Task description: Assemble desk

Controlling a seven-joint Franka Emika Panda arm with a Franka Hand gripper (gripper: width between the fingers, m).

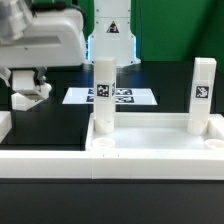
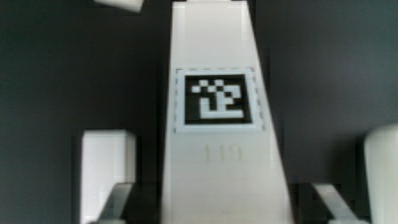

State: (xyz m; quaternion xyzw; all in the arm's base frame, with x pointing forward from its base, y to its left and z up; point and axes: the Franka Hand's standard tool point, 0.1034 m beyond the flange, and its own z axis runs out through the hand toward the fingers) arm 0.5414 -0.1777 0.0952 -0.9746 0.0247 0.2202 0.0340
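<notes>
A: Where is the desk top (image 1: pixel 150 142) noted?

B: It is laid flat on the black bench (image 1: pixel 60 125), rim upward. Every other place is taken from the desk top.

A: And the legs on it?

B: Two are recorded upright. One leg (image 1: pixel 103 90) is stood at the desk top's end on the exterior view's left, and a second leg (image 1: pixel 203 90) at the opposite end. A square tag is seen on each. How firmly they are seated cannot be told.

A: What lies behind it?

B: The marker board (image 1: pixel 135 98) is seen flat on the bench beyond the desk top, partly covered by the first upright leg.

A: Where is the gripper (image 1: pixel 32 92) placed?

B: It is seen off the desk top's end on the exterior view's left, apart from it and not over it.

A: What is the state of the fingers (image 2: pixel 118 200)?

B: They are set narrow. In the wrist view a third leg (image 2: pixel 217 150) is taken between them, one finger against each flank. Its tag (image 2: pixel 217 98) is turned toward the camera. That leg is lifted off the bench.
</notes>
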